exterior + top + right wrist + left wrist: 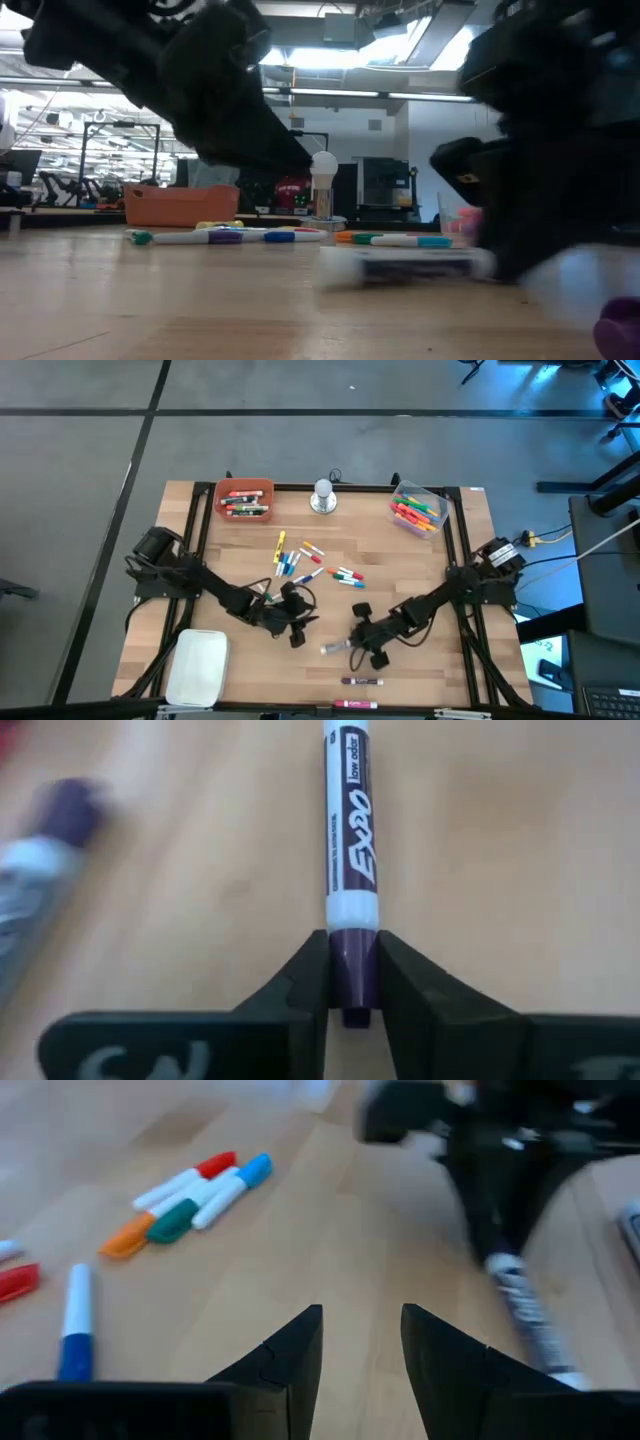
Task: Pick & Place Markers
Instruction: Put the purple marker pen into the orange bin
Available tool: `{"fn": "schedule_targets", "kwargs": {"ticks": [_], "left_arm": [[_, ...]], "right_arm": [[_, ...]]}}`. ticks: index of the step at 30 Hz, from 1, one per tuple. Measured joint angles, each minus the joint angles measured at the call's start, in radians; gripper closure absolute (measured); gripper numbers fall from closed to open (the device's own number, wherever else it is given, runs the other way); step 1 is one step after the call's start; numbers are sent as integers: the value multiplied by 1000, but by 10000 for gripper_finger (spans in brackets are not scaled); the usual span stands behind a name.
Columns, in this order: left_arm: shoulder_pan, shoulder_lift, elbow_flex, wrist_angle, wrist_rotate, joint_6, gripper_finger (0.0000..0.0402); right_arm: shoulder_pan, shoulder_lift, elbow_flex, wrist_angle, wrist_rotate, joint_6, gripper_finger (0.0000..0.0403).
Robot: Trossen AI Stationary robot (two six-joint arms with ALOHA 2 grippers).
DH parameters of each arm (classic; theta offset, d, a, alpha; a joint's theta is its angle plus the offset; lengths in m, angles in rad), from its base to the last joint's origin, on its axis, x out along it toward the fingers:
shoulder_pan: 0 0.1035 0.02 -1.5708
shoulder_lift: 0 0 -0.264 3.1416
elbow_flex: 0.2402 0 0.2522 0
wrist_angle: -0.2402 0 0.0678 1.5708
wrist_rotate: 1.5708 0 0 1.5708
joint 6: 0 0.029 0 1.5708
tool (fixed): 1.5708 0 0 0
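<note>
Your right gripper [352,982] is clamping down on the purple cap of a white-bodied marker [350,820], and the wrist view is showing both fingers pressed against the cap with the barrel sticking out ahead over the table [420,565]. From above that marker [335,648] is lying just beside the gripper [362,647] near the front middle, but the arm is hiding the pinch itself. In the low view it's mostly a blur; you're only getting a pale barrel [400,264], with the gripper a dark mass over its end.

Your left gripper [362,1342] is hovering near the loose pile, fingers parted with nothing between them. From overhead its tips [297,635] are getting lost in dark cabling.

The remaining markers [300,558] are lying scattered mid-table, more are sitting in the orange bin [244,499] and the clear bin [418,510], and a purple one and a pink one are lying near the front edge, the nearest one half cut off. A white tray [197,666] is sitting front left.
</note>
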Motion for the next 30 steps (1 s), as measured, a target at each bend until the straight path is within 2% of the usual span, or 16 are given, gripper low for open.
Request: {"fn": "schedule_targets", "kwargs": {"ticks": [3, 8, 11, 14, 20, 25, 30], "left_arm": [[4, 56, 31, 2, 16, 31, 268], [30, 129, 80, 105, 151, 106, 253], [54, 155, 118, 96, 199, 167, 242], [80, 183, 148, 90, 220, 202, 236], [140, 244, 189, 31, 360, 269, 236], [155, 248, 195, -4, 374, 283, 264], [156, 248, 195, -42, 369, 334, 337]], "right_arm": [[-18, 1, 0, -2, 64, 23, 337], [-36, 2, -2, -4, 179, 97, 337], [-39, 4, -2, -1, 228, 133, 337], [-38, 4, 2, -4, 249, 139, 337], [-38, 5, 10, -7, 252, 136, 337], [-38, 5, 11, -12, 251, 144, 313], [-38, 5, 11, -13, 252, 157, 283]]}}
